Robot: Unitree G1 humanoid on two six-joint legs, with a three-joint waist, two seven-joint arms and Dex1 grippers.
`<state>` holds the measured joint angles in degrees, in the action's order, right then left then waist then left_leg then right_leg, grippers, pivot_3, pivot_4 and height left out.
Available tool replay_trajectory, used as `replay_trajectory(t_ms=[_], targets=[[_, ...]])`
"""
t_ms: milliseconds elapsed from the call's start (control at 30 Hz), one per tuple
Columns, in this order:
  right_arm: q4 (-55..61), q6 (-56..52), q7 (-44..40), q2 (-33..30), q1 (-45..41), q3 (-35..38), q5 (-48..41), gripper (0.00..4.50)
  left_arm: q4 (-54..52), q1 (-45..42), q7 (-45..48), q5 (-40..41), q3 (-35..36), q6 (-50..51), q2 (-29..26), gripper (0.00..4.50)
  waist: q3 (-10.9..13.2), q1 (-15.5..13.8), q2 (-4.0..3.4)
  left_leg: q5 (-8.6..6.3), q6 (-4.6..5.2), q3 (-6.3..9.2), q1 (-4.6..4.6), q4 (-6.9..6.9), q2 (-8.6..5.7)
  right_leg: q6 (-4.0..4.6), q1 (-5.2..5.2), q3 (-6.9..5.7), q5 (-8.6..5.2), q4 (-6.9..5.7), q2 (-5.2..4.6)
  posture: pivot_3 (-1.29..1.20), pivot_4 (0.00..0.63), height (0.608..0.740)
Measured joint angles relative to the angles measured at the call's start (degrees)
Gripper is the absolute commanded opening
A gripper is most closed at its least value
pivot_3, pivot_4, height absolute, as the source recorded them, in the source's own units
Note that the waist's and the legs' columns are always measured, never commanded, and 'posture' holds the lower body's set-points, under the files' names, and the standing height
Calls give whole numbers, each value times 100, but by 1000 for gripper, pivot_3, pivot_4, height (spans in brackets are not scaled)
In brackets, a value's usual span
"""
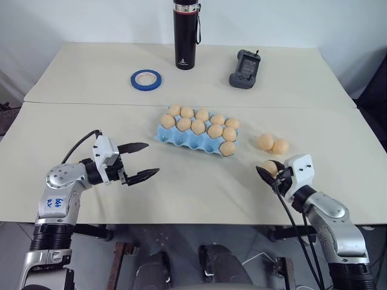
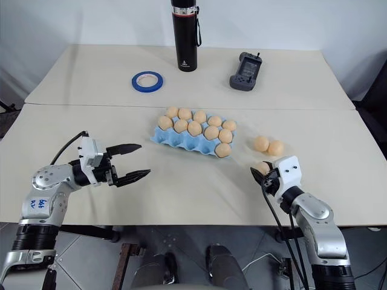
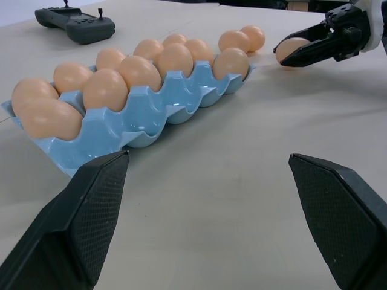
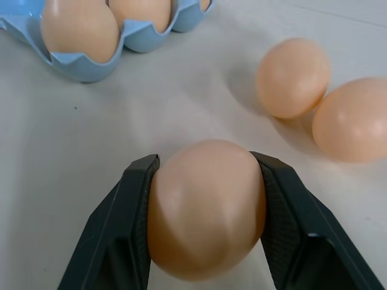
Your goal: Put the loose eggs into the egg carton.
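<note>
While eleven eggs occupy the light blue egg carton [image 1: 195,138] at the table's centre, its four near-left cups stand bare. Right of it lie two loose eggs [image 1: 272,144], touching each other. Nearer, the right gripper [image 1: 270,170] is clamped on a third egg [image 4: 206,207]. The left gripper [image 1: 140,161] hovers near-left of the carton, fingers spread wide, holding nothing.

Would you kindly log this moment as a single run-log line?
right gripper: shut on egg | left gripper: open, empty | egg carton: four cups free | two loose eggs on table
</note>
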<state>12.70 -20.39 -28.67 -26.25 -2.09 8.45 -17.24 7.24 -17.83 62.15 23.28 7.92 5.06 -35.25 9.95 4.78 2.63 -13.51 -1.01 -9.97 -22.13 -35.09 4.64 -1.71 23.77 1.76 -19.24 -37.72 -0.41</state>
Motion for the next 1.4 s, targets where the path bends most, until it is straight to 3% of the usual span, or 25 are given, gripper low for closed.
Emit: replay_trajectory(t_ms=[333,500,700,967,1400], targets=[[280,-652,41,247,-1450,-644,-87,1909,-48,44,-42,4,35,2,-3,4500,0,7,0,2,-2,1,0,0,0,1,3,0,0,-4,0,0,150,740],[-162,-817,97,631,-2231,-1213,138,1909,-90,48,-74,5,61,2,-5,4500,0,2,-1,1,-4,0,-5,1,2,6,8,-2,-3,-4,0,0,150,740],[-1325,-296,152,1030,-2767,-1617,639,1909,-152,46,-148,4,75,2,-15,4500,0,2,-1,1,-3,-3,-13,0,1,5,14,-1,-4,-3,-1,0,150,740],[-1712,197,67,1122,-2851,-1705,836,4485,-223,46,-240,5,88,2,-22,4500,1,22,-1,2,-6,-4,-12,0,2,4,16,-1,-4,-8,0,0,150,740],[-286,-98,-329,701,-2127,-1332,420,4485,-141,47,-245,4,118,-87,-30,4500,1,-4,-1,2,-6,-2,-14,0,2,4,15,-2,-5,-7,-2,0,150,740]])
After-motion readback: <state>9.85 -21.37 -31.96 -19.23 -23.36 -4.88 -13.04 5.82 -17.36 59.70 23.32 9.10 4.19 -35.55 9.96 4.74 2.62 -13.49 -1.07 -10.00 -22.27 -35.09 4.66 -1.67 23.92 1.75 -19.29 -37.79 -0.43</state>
